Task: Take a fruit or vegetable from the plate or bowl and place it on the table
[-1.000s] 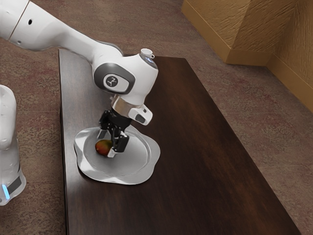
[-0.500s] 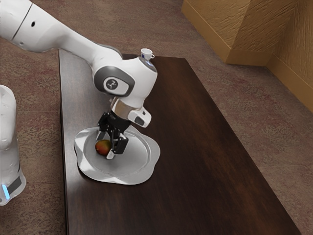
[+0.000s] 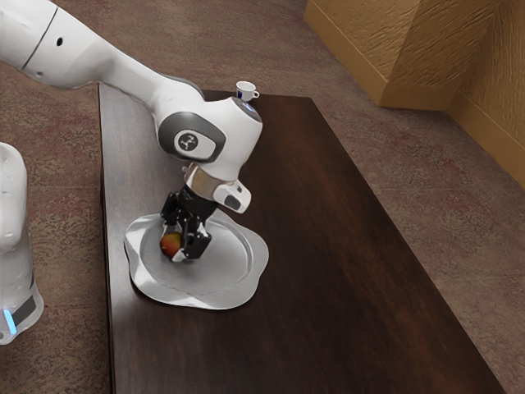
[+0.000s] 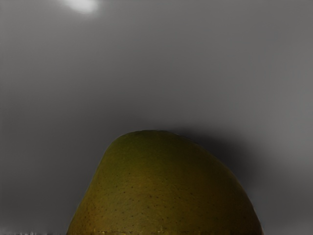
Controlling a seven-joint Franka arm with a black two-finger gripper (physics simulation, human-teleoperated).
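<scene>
Kept the gripper (image 3: 173, 240) low at the mango (image 3: 169, 245), toward ten o'clock on the plate (image 3: 221, 275) in the exterior view. Couldn't tell clenched jaws from released.

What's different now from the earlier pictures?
The pincer has drawn its two fingers together and taken hold of the mango; the nearer finger moved toward the exterior view's left. The mango hasn't left the plate, and the plate and white cup stayed put.
</scene>
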